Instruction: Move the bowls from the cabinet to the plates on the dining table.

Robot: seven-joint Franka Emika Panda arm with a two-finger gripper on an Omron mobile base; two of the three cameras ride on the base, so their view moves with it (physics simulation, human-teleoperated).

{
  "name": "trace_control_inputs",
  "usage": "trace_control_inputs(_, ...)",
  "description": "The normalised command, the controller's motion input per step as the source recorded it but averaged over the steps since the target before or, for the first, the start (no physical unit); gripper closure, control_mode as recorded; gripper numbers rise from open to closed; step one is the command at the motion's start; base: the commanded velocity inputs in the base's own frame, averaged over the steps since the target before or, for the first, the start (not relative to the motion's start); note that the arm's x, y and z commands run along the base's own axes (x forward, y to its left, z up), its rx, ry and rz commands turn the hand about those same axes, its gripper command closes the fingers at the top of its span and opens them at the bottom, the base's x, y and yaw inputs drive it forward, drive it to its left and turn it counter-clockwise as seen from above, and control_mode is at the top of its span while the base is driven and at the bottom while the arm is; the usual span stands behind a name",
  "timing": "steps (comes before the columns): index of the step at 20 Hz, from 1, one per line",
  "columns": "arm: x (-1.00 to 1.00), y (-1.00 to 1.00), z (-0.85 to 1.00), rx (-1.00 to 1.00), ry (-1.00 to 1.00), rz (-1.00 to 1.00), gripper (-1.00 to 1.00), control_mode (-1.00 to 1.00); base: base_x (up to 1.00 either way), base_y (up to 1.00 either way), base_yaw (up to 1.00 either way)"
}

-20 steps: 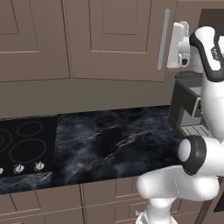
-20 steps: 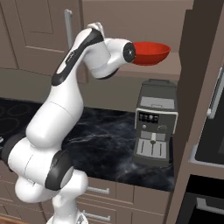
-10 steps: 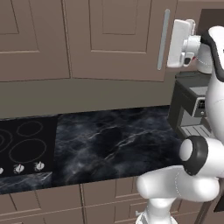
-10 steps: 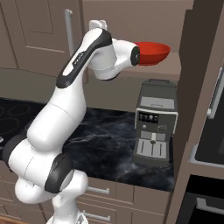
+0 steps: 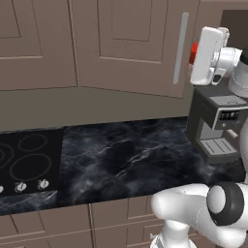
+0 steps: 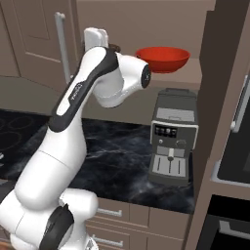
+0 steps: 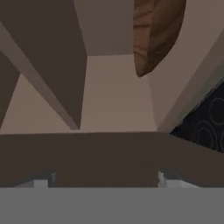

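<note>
The glossy red bowl sits on the open cabinet's shelf, above the coffee machine; a sliver of the red bowl peeks past the door edge. The wood-grain bowl lies deeper in the cabinet, ahead of my gripper and apart from it. The gripper's fingertips stand wide apart with nothing between them. My white hand reaches into the cabinet to the left of the red bowl. The plates and the dining table are out of view.
A grey coffee machine stands on the black marble counter under the open cabinet. The open door with its silver handle hangs just left of my hand. A black cooktop is at the far left, an oven front at the right.
The wrist has swung and my hand has shifted a little left and lower at the cabinet opening. The red bowl has not moved.
</note>
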Motion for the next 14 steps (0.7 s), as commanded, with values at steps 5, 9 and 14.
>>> trace_control_inputs(5,-0.76,0.88,-0.23,0.03,-0.08,0.08,-1.0,-1.0,0.0,0.0,0.0)
trace_control_inputs(9,-0.43,1.0,-0.17,0.06,-0.06,0.07,-1.0,-1.0,0.0,0.0,0.0)
trace_control_inputs(14,-0.17,1.0,-0.02,0.12,-0.02,0.05,-1.0,-1.0,0.0,0.0,0.0)
